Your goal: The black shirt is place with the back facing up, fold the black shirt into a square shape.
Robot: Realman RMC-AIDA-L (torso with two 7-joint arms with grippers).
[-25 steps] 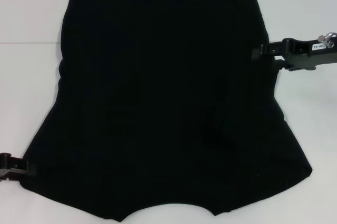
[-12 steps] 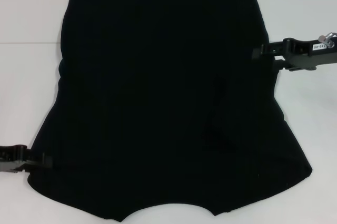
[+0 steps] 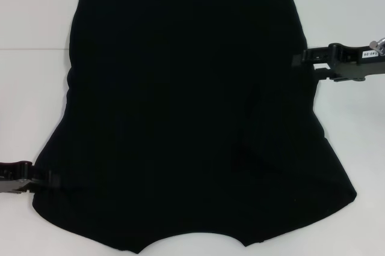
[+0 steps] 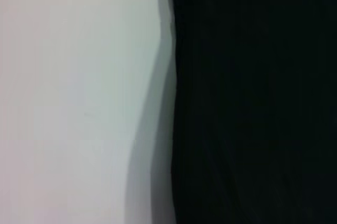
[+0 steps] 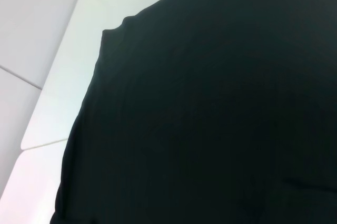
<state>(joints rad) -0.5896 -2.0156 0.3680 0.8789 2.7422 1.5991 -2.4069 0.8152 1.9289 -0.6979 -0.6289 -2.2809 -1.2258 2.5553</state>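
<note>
Shirt (image 3: 186, 112) lies flat on the white table (image 3: 36, 15). Left gripper (image 3: 51, 179) is at its near left sleeve, right gripper (image 3: 298, 59) at its right edge. Whether either grips is impossible to tell.

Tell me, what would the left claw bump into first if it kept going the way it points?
Probably the black shirt. The left claw lies low at the shirt's left sleeve edge, pointing inward, its tips already seeming to touch the cloth, though height is unclear.

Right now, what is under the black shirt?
The black shirt lies spread on a white table, bare around its edges. Whatever lies beneath the fabric is covered, so I cannot tell.
</note>
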